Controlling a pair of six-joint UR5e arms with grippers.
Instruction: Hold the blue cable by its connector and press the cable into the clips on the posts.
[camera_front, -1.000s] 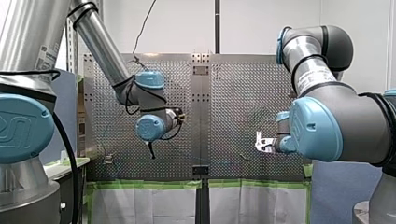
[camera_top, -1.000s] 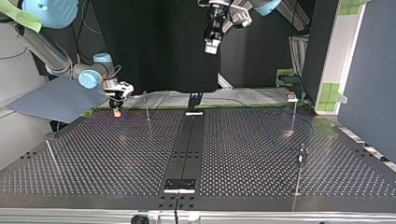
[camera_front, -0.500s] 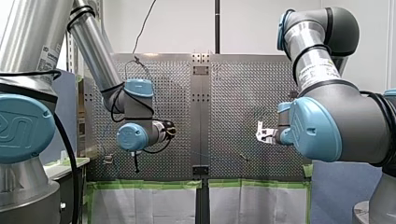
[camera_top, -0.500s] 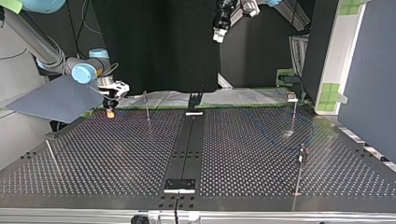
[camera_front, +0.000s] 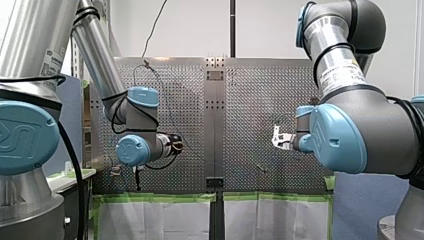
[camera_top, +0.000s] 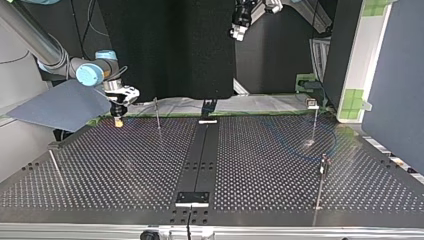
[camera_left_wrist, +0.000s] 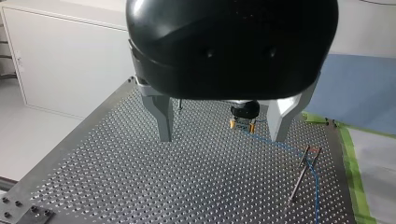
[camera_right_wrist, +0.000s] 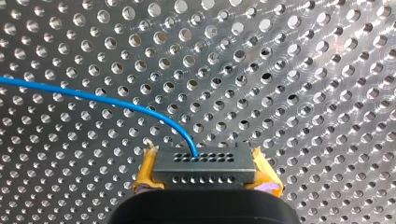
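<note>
Perforated metal table (camera_top: 125, 170) fills the top view, a dark strip (camera_top: 200, 155) down its middle. At that view's left my right gripper (camera_top: 118, 121) hangs low over the far edge, its yellow pads (camera_right_wrist: 144, 173) clamped on the grey connector (camera_right_wrist: 204, 169), which fills the gap between them; the blue cable (camera_right_wrist: 93, 98) leaves the connector's face and curves away above the holes. Just right of that gripper stands a thin post (camera_top: 157, 114), with a second post (camera_top: 315, 124) and a third post (camera_top: 320, 182) toward the right side. Up high, right of the middle, my left gripper (camera_top: 239, 34) is well clear of the table, its metal fingers (camera_left_wrist: 163, 116) spread wide with nothing between them, the cable lying on the table beyond
</note>
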